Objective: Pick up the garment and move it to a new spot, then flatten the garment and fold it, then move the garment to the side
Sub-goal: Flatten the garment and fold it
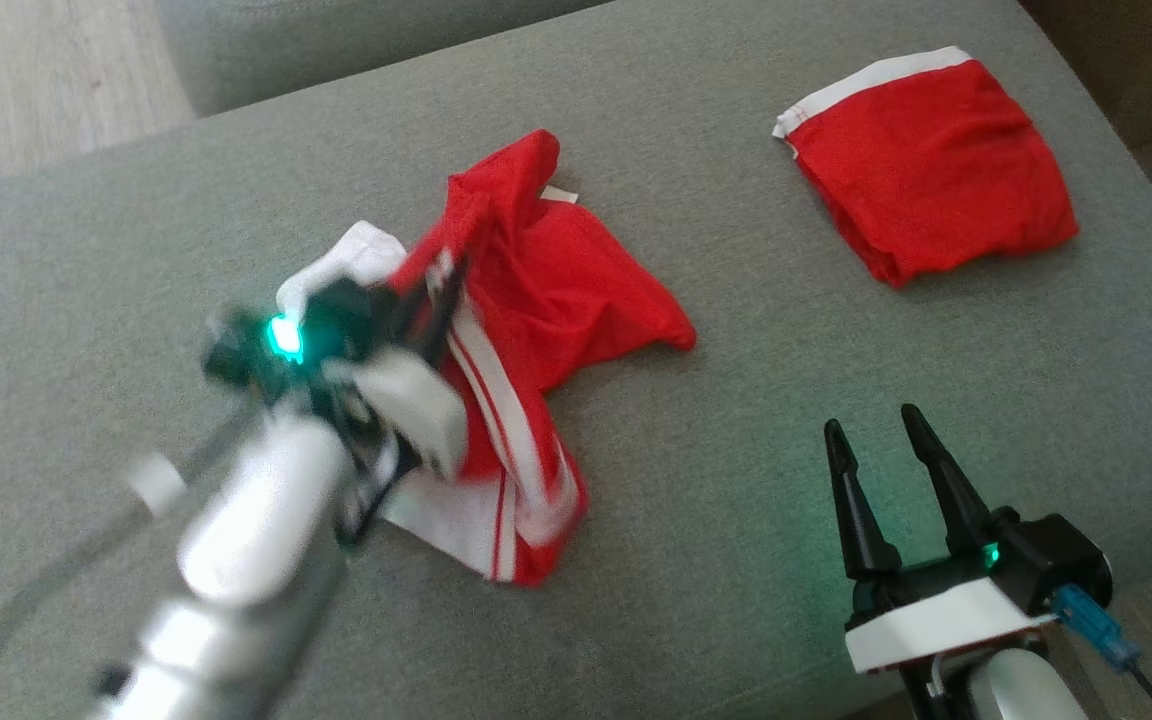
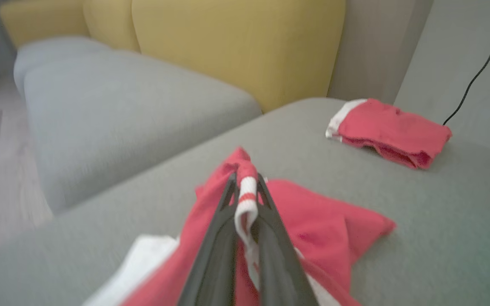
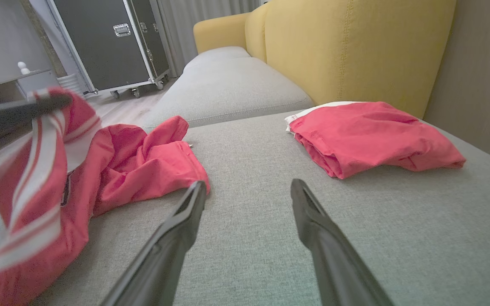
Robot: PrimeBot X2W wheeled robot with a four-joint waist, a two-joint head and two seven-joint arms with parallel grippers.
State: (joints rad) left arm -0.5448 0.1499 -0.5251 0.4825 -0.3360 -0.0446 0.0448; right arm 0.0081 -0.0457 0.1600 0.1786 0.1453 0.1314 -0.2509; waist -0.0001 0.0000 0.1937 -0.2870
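Centrally, a crumpled red garment with white stripes lies on a grey sofa seat. The left claw is clamped on a striped fold of it, holding that part raised above the cushion. The right claw hovers near the garment, fingers apart and empty. A folded red garment lies well apart.

Left hand clamped shut, arm outstretched; right hand spread wide.

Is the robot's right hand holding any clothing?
No; the right hand stands open above the grey cushion, with nothing in its grip.
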